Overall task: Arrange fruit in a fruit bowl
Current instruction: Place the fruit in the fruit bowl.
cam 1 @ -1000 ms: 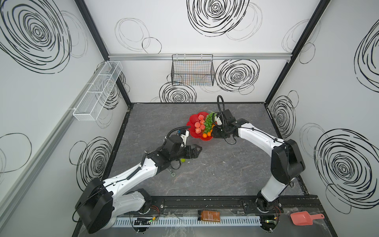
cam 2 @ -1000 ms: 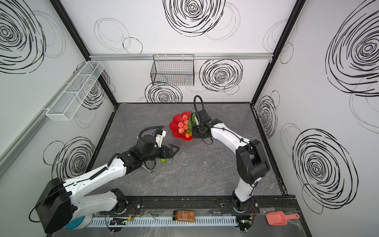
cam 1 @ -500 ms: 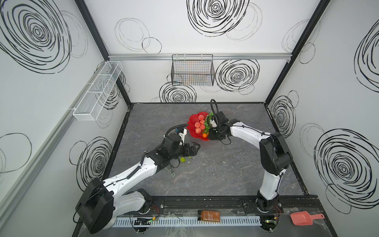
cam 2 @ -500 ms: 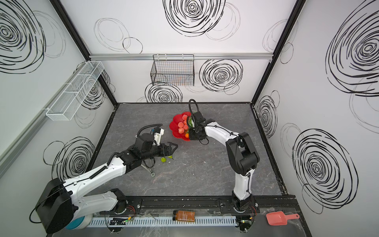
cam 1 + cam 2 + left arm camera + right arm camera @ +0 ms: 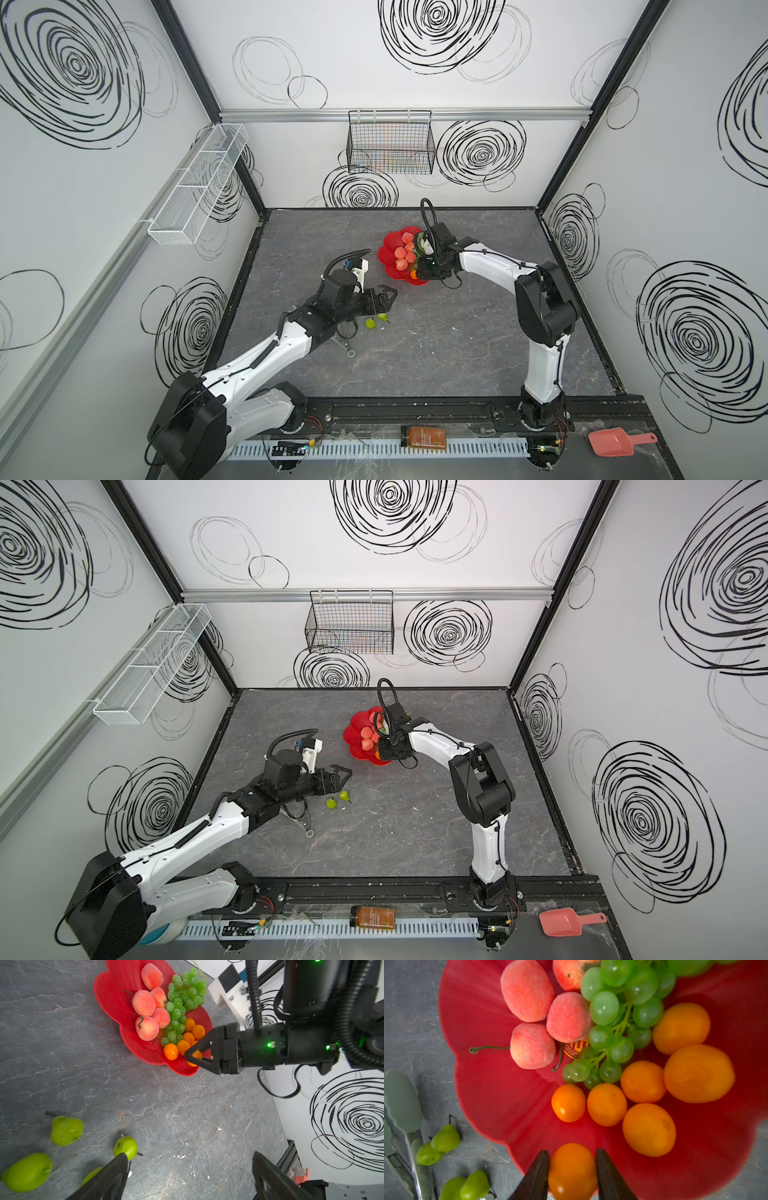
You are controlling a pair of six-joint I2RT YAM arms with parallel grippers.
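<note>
Right wrist view: right gripper (image 5: 572, 1151) clamps tangerine (image 5: 571, 1174) at low rim of fruit bowl (image 5: 483, 1095), left gripper (image 5: 189, 1154) gapes empty; released here it may roll out.

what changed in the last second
The right claw, shut on a tangerine, shifted across the fruit bowl toward the robot's left. The open left claw eased toward the robot's left, uncovering a green pear. The bowl, pears and tongs stayed put.
</note>
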